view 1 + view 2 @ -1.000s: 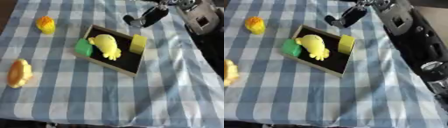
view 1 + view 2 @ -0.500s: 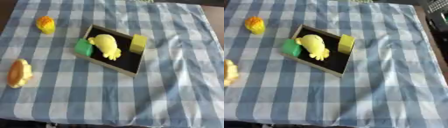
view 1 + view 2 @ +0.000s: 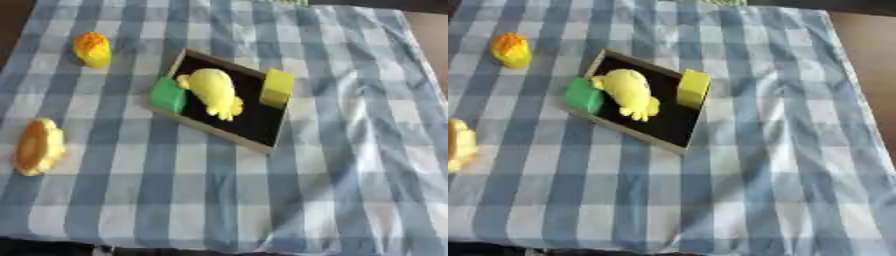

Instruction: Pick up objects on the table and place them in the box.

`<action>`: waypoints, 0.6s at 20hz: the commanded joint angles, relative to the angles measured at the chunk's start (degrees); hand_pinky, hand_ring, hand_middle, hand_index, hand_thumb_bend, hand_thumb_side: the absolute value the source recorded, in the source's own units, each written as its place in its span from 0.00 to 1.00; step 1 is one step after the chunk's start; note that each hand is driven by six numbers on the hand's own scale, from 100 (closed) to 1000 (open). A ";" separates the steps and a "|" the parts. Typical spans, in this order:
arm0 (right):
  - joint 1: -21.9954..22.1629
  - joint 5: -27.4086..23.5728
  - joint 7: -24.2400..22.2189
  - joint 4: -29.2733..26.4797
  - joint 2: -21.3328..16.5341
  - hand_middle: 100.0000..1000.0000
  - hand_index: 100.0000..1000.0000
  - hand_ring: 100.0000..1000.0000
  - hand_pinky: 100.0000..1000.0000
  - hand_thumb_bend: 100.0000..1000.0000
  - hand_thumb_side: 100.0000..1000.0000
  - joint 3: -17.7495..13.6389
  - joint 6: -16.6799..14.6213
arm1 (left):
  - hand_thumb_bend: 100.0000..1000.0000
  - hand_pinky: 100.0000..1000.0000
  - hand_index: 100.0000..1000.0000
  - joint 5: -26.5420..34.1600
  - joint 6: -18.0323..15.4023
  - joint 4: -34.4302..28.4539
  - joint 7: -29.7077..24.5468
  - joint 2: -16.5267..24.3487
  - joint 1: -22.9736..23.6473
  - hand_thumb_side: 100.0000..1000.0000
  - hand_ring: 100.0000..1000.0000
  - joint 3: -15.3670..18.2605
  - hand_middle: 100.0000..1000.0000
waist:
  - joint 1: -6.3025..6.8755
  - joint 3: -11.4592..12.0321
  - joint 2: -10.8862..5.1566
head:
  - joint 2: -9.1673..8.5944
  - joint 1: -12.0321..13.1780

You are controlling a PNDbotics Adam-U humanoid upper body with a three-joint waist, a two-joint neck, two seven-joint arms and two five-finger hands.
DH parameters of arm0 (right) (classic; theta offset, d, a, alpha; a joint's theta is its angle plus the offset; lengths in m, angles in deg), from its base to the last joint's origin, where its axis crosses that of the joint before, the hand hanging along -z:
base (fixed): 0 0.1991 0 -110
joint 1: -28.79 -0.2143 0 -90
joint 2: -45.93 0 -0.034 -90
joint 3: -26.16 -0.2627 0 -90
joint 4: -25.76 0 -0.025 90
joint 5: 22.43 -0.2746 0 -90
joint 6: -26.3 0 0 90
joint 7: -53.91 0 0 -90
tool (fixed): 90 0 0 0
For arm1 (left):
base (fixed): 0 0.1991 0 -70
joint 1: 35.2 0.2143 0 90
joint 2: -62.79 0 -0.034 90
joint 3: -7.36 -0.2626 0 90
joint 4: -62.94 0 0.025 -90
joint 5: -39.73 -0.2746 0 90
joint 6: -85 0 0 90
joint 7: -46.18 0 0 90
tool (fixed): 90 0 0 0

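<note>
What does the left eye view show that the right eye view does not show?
Only the left eye view shows the whole round orange and yellow object on the cloth; the right eye view cuts it at its left edge. Both views show bare brown surface beside the cloth. Both share the box, green block, yellow toy, yellow block and corn-like object.

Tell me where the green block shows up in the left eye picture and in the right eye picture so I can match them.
Left eye view: the green block sits left of centre, at the box's left edge.
Right eye view: the same block appears further left, same height.
Shared landmark: the yellow toy in the black box, just right of the block.
</note>
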 commanded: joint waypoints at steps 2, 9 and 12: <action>0.19 0.42 1.52 -1.25 -2.52 0.67 0.77 0.70 0.82 0.00 0.00 -1.88 0.43 | 0.39 0.88 0.91 -5.55 -1.64 1.27 -8.61 6.46 -1.62 0.16 0.81 -1.40 0.77 | 0.89 -0.11 -0.15 | -0.38 -0.16; 0.64 0.76 2.21 -0.87 -2.20 0.67 0.77 0.69 0.82 0.00 0.00 -2.67 0.72 | 0.53 0.89 0.93 -11.78 -3.91 2.55 -20.88 8.30 -3.35 0.18 0.84 -3.23 0.80 | 1.08 -0.31 -0.18 | -0.15 0.68; 0.56 0.59 2.20 -0.34 -1.83 0.67 0.77 0.69 0.82 0.00 0.00 -2.67 0.74 | 0.60 0.91 0.93 -13.32 -3.59 3.14 -23.71 8.21 -3.45 0.18 0.85 -3.80 0.81 | 1.21 -0.43 -0.18 | -0.20 1.16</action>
